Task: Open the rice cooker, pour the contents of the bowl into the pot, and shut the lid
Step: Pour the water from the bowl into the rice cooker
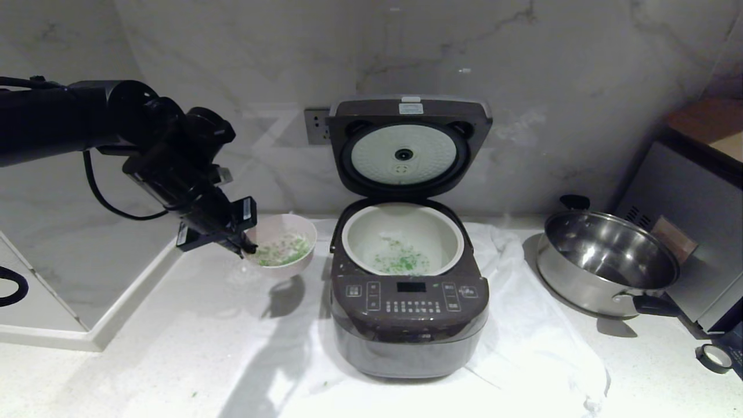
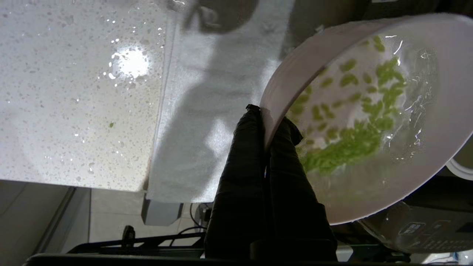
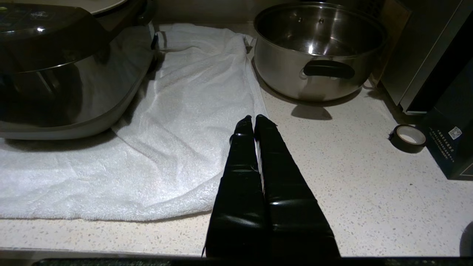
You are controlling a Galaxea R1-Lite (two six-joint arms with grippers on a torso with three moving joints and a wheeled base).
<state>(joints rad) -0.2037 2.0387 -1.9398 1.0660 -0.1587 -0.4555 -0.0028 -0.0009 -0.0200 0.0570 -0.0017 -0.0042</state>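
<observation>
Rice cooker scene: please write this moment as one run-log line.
lid: open | left gripper: shut on rim of pale pink bowl, lifted, green bits remain | white inner pot: some green bits | right gripper: shut, idle

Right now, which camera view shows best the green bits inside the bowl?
The left wrist view: the green bits fill the tilted bowl up close. The head view shows them small and distant. The right wrist view shows no bowl.

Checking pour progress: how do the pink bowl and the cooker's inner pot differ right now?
The bowl is small, pink outside, tilted and lifted off the counter, its rim pinched by the left gripper; the pot is larger, all white, seated level in the rice cooker. The bowl holds more green bits. Both are round, white inside.
</observation>
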